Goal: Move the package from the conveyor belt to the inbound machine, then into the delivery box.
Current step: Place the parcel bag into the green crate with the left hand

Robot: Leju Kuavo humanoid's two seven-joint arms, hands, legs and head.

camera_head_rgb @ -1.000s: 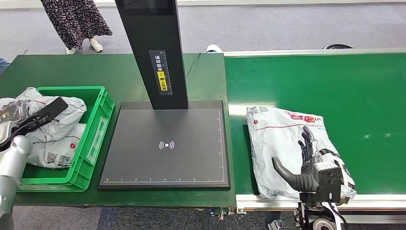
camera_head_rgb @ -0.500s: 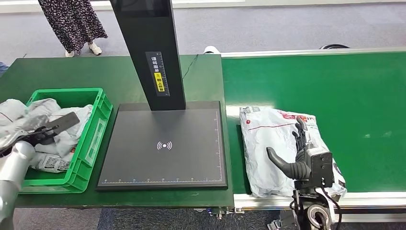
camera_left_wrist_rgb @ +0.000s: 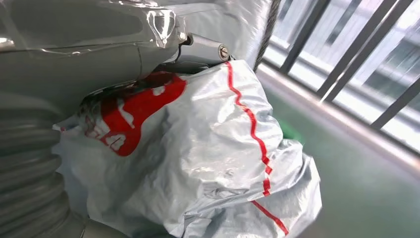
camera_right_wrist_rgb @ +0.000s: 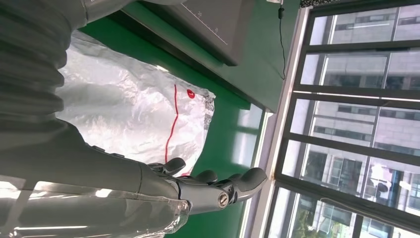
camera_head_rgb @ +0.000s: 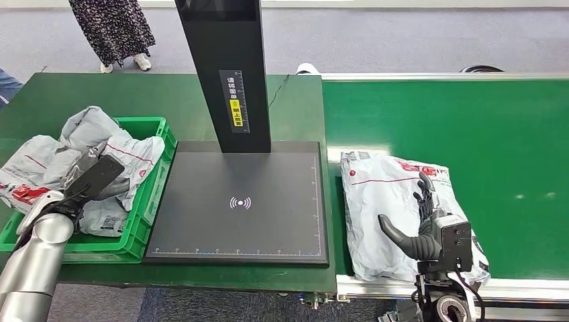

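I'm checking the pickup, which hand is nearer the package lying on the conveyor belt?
Right. The right hand is over the package on the conveyor belt, fingers spread. The left hand is far across the scanner, at the green crate.

Bench [camera_head_rgb: 100,94]: left of belt [camera_head_rgb: 483,127].
Scanner [camera_head_rgb: 238,201]: on bench, between box [camera_head_rgb: 151,201] and belt.
Box: at bench's left, parcels inside, left hand [camera_head_rgb: 94,180] over them.
Package [camera_head_rgb: 392,208]: on belt's near edge, under right hand [camera_head_rgb: 429,225].
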